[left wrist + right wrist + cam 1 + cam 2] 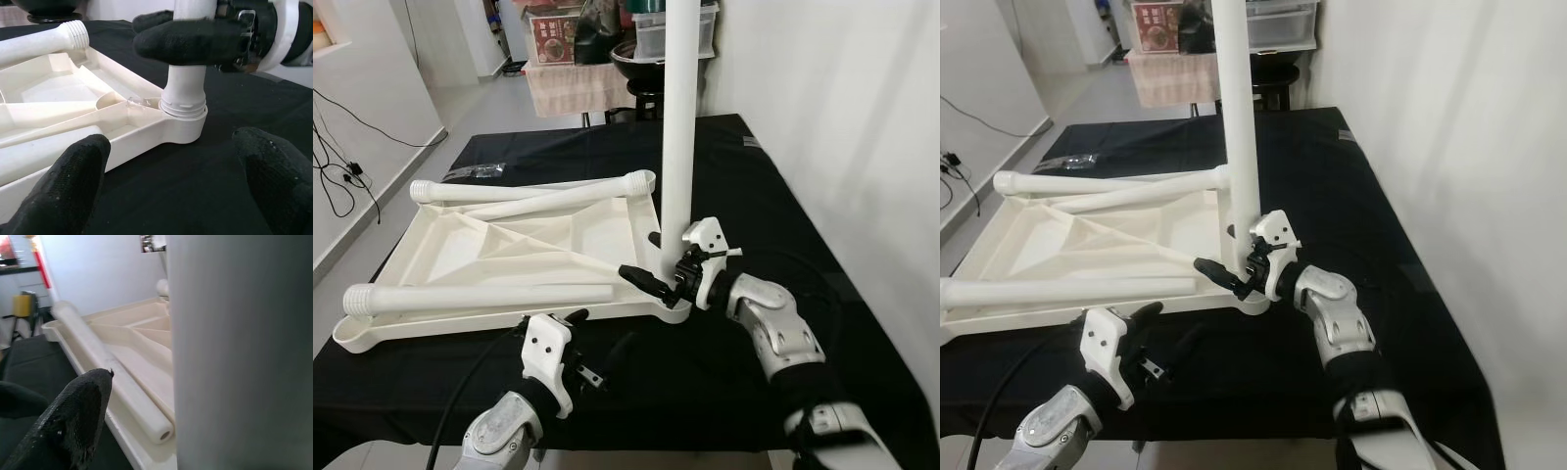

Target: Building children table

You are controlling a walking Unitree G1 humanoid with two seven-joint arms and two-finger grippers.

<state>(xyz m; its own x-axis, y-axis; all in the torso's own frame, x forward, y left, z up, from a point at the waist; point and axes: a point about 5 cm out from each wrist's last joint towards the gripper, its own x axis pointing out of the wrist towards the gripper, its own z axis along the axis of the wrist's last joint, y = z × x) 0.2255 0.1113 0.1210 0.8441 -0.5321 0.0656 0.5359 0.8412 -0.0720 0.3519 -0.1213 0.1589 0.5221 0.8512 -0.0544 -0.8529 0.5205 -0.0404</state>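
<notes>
An upside-down white plastic tabletop (460, 245) lies on a black-clothed table (724, 157). One white leg (678, 117) stands upright in the tabletop's near right corner socket (183, 117). My right gripper (661, 269) is open around this leg just above the socket, one black finger (195, 41) across its front. A loose leg (480, 297) lies along the tabletop's front rim, and two more (533, 196) lie at its far side. My left gripper (587, 348) hovers open over the cloth just in front of the front rim, pointing at the socket, nothing between its fingertips (73, 181).
A small bag of hardware (475, 171) lies on the cloth behind the tabletop. A white wall (862, 117) runs along the table's right side. Behind the table stand a stool with a black bowl (636, 59) and stacked boxes. Cables (342, 166) trail on the floor at left.
</notes>
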